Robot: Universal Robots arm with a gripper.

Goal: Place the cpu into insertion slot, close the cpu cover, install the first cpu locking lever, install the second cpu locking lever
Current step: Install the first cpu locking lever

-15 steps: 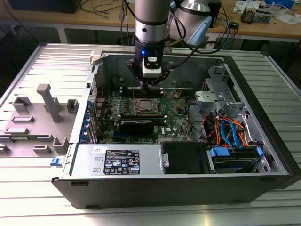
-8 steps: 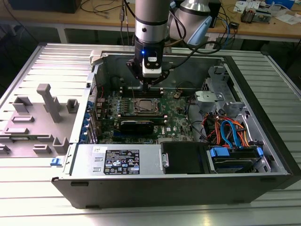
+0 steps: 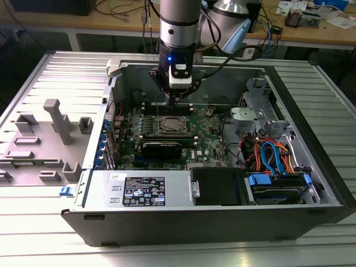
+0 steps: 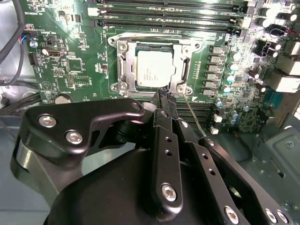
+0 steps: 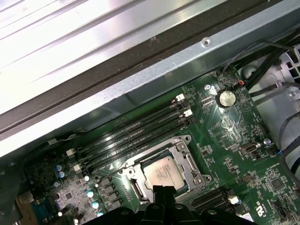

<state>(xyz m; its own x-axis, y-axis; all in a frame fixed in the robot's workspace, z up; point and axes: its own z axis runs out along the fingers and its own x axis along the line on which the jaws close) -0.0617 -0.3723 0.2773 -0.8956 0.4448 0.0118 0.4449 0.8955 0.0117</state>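
Note:
The cpu (image 4: pixel 154 68) is a silver square chip lying flat in the insertion slot (image 4: pixel 133 71), whose dark rim shows beside it. The cpu cover (image 4: pixel 123 63), a silvery metal frame, lies down around the chip. In the exterior view the cpu (image 3: pixel 171 125) sits mid-board, with my gripper (image 3: pixel 177 95) just above the socket's far edge. In both wrist views the black fingers (image 4: pixel 161 101) are pressed together, and the gripper (image 5: pixel 162 191) tip stands over an edge of the cover. A thin wire locking lever (image 4: pixel 193 115) slants up from a corner beside the fingers. Another wire lever (image 4: pixel 140 36) lies along the cover's opposite edge.
The green motherboard (image 3: pixel 208 146) lies inside an open computer case (image 3: pixel 183 214). Long black memory slots (image 4: pixel 164 9) run beside the socket. A black card (image 3: pixel 161 149), a power supply (image 3: pixel 139 189) and a drive bay with blue and orange cables (image 3: pixel 272 158) stand nearby. Grey fixtures (image 3: pixel 55 119) sit at the exterior view's left.

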